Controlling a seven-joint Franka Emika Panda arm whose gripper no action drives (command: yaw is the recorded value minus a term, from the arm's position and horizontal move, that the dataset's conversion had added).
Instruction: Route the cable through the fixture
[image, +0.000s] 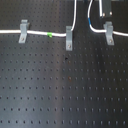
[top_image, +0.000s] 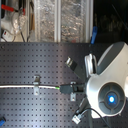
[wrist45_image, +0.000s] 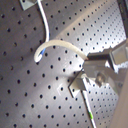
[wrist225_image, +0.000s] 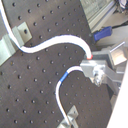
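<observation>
My gripper (wrist225_image: 95, 67) is pinching the cable (wrist225_image: 50, 44) near its blue band (wrist225_image: 64, 76); that slack loop could snag the fixture (image: 68, 38).

White cable (image: 37, 33) lies threaded through the upright grey fixture (image: 69, 38).

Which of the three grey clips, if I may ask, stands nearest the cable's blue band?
The clip at the first exterior view's right: the blue band lies beside it; the other two flank the green band.
</observation>
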